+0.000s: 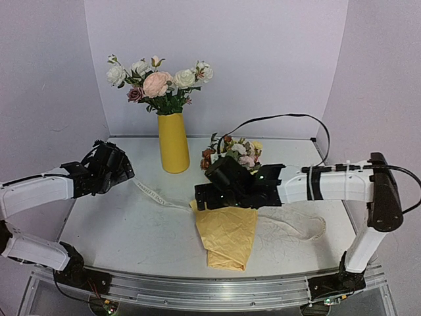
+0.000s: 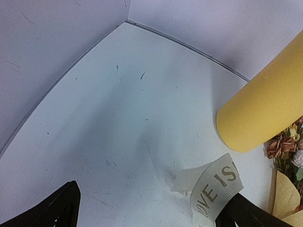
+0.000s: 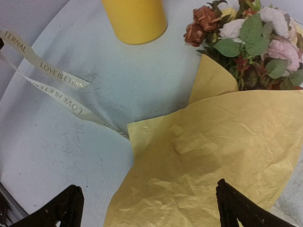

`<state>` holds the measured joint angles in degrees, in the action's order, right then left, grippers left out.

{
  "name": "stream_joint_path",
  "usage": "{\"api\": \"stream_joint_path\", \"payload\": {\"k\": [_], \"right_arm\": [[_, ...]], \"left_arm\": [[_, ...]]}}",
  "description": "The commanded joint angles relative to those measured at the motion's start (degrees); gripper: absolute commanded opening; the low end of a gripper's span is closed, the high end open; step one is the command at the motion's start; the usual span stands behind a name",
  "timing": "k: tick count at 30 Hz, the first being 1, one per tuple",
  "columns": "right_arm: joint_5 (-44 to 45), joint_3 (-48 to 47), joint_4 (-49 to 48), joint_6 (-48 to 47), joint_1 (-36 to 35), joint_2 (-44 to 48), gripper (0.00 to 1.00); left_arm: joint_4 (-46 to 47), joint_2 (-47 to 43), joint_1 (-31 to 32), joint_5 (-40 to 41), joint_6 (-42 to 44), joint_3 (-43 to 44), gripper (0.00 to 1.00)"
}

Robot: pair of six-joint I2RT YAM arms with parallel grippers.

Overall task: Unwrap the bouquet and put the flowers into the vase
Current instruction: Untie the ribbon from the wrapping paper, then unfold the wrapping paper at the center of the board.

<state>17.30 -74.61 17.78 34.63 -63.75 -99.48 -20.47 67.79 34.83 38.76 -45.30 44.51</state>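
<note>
Ribbon (image 3: 64,75) lettering near vase (image 3: 135,19) reads only from wrist views.

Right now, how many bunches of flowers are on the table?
2. The rose bunch stands in the yellow vase at the back; the small wrapped bouquet lies near it, mid-table. No others show, and none seems hidden.

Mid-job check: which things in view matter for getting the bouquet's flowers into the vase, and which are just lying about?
Job:
- yellow paper of the bouquet
- flowers
- vase
- loose ribbon

Lying about:
- rose bunch, standing in the vase
- black cable looping above the right arm
</note>
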Motion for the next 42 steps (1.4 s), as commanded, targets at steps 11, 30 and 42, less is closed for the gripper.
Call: {"api": "stream_joint_path", "payload": {"k": [11, 30, 42], "right_arm": [[18.1, -23.6, 24.4, -4.3, -9.3, -21.7, 0.98], [32.2, -25.2, 40.5, 8.6, -11.4, -22.1, 0.97], [31.2, -6.6, 49.4, 27.2, -11.4, -5.0, 0.98]], "left_arm": [[-9.5, 5.2, -15.1, -15.4, -9.6, 1.0, 1.0], [-8.6, 8.2, -15.1, -21.0, -0.4, 5.7, 0.99], [-1.9, 11.9, -2.0, -26.0, 4.5, 8.9, 0.99]]}}
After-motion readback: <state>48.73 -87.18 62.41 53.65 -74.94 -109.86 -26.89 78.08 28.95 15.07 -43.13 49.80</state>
